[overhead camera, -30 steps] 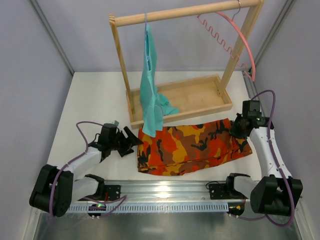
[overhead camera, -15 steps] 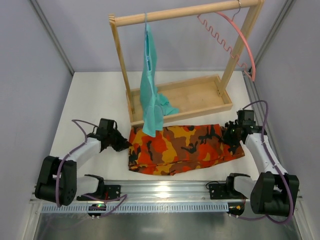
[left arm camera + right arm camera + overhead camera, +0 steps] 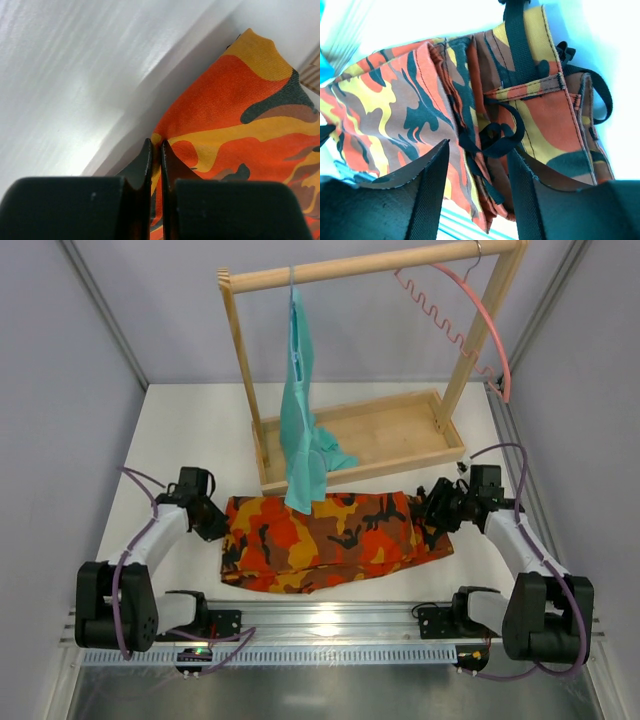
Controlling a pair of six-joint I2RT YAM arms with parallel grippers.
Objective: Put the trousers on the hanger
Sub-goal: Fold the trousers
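The camouflage trousers [image 3: 330, 540] lie folded on the white table in front of the wooden rack. My left gripper [image 3: 217, 527] is at their left end, and its jaws [image 3: 156, 146] are shut on the edge of the orange cloth [image 3: 235, 120]. At the right end, by the waistband, is my right gripper [image 3: 431, 512]. In the right wrist view it [image 3: 477, 152] stands open, with the folded waistband [image 3: 530, 110] and a black drawstring [image 3: 495, 136] loose between the fingers. The pink hanger [image 3: 482, 312] hangs by its hook at the right end of the rack's top rail.
The wooden rack [image 3: 370, 264] with its tray base [image 3: 400, 462] stands behind the trousers. A teal garment [image 3: 300, 425] hangs from the rail on the left and drapes down onto the trousers' back edge. Grey walls close in on both sides.
The left gripper shut on the trousers' left edge. Both arms moved left and the trousers slid left with them. The right gripper has just opened at the waistband.
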